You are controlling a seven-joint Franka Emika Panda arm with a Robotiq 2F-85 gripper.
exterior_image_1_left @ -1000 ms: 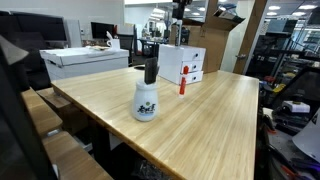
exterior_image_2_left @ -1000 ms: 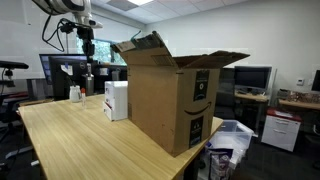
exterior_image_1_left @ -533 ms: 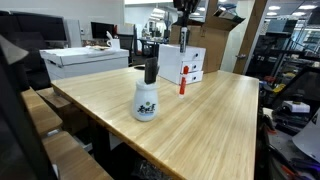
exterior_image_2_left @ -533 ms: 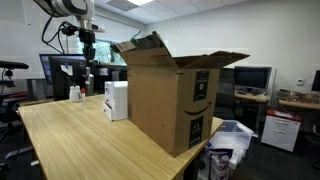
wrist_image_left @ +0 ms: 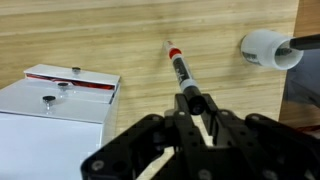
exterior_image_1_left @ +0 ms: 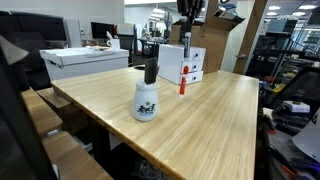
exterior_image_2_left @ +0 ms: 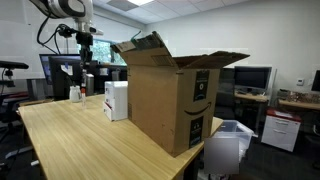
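Pincer (wrist_image_left: pixel 197 108) clamped on slim white marker with red band near tip (wrist_image_left: pixel 181 76), now lower than a second ago, well above light wooden worktop (wrist_image_left: pixel 120 30). White cardboard box (wrist_image_left: pixel 50 105) below-left of pincer; white cup (wrist_image_left: pixel 268 48) beyond marker tip. Marker is airborne, carried downward.

In the wrist view the gripper (wrist_image_left: pixel 197 125) is cut off by the bottom edge, and the lower end of the marker (wrist_image_left: pixel 186 82) shows between its fingertips. The black object in the white cup (wrist_image_left: pixel 272 48) is cut by the right edge. In an exterior view the gripper (exterior_image_2_left: pixel 86 52) is too small to see the jaws.
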